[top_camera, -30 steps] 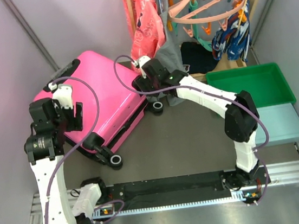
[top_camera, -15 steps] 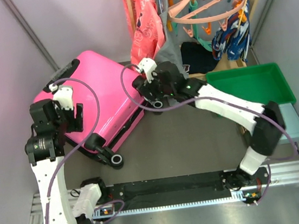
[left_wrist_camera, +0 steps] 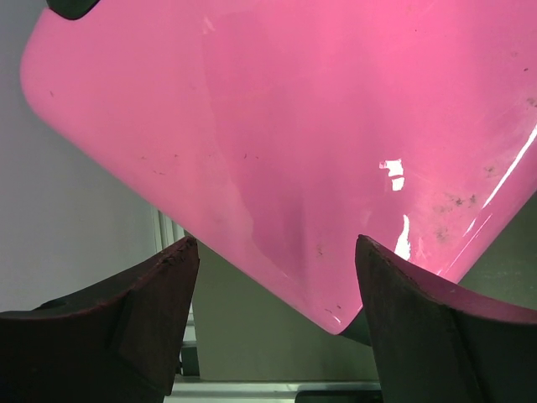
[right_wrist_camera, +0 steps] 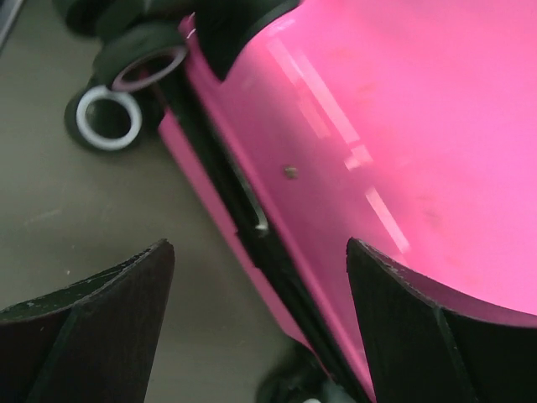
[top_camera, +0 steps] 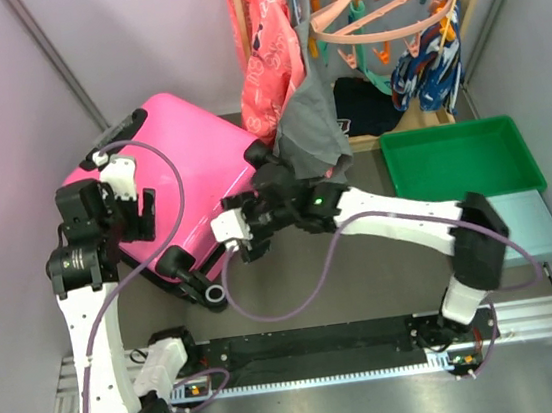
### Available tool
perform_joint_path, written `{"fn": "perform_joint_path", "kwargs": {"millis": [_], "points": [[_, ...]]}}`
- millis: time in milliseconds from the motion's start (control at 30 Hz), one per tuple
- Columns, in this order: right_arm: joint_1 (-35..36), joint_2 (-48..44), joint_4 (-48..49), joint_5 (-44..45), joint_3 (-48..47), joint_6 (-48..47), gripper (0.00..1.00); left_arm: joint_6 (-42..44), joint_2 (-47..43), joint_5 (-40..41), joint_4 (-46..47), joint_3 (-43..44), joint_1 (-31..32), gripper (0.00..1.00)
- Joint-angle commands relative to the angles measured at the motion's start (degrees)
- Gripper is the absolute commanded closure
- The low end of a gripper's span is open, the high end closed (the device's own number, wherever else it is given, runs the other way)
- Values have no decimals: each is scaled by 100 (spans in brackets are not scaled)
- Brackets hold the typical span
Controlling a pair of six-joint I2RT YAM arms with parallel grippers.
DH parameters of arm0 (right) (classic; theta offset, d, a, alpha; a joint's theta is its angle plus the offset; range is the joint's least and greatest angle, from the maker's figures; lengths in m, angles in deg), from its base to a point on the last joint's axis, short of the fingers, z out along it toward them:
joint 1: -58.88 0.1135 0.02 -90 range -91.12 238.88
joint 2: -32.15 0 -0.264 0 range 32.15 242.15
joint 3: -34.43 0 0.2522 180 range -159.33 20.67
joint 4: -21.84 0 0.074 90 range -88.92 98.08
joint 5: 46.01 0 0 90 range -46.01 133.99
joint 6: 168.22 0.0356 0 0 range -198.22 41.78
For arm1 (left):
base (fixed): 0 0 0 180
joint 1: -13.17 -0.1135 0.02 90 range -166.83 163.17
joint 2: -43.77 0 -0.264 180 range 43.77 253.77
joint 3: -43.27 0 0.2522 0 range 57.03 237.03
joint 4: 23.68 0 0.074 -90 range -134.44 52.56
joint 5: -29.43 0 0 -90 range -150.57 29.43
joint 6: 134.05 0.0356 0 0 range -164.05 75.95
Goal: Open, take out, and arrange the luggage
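Grey tabletop (top_camera: 365, 276) between pale lilac walls, with a black rail (top_camera: 323, 342) at its near edge; your stock, left to right:

- Left gripper (top_camera: 141, 215): at the left near side of the luggage; fingers spread wide; in its wrist view (left_wrist_camera: 275, 252) a rounded corner of the pink shell sits between them, but you cannot tell whether either finger touches it.
- Luggage (top_camera: 186, 167): hot-pink hard-shell suitcase lying flat at the left rear of the table, set at an angle; black wheels point toward the near edge, one white-rimmed wheel (top_camera: 213, 296) being nearest you; the shell (left_wrist_camera: 294, 151) is glossy and lightly scuffed; its halves look closed along the black zipper trim (right_wrist_camera: 252, 210).
- Right gripper (top_camera: 244, 236): reaching across to the suitcase's right near edge; fingers held well apart; its wrist view (right_wrist_camera: 260, 252) looks down on the zipper seam and the shell (right_wrist_camera: 403, 151), with a wheel (right_wrist_camera: 109, 117) beyond.
- Red-pink garment (top_camera: 263, 57) and grey garment (top_camera: 312, 127): hanging at the rear centre.
- Peach clip hanger (top_camera: 372, 3): carrying a blue patterned item (top_camera: 426, 72).
- Green plastic tray (top_camera: 462, 158): at the right rear; a pale teal flat box (top_camera: 525, 226) lies just in front of it.
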Motion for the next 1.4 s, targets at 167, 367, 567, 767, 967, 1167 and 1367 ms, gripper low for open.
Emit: {"fn": "perform_joint_path", "kwargs": {"millis": [167,367,567,767,967,1167,1367], "points": [[235,1440,-600,70,-911,-1322,21,-23,215,-203,226,365,-49,20],[296,2055,-591,360,-1280,-1313,22,-31,268,-264,199,435,-49,20],[542,2556,-1047,668,-1571,-1612,29,-40,268,-238,217,436,-49,20],[674,2593,-1119,598,-1448,-1525,57,-40,215,-194,208,409,-49,21],[683,2031,-1127,808,-711,-1393,87,-22,215,-203,147,523,-49,21],[675,1318,-1434,1220,54,-1278,100,-22,206,-308,138,550,-40,20],[683,906,-1830,1704,441,-1191,100,13,171,-326,129,567,-49,20]]}}
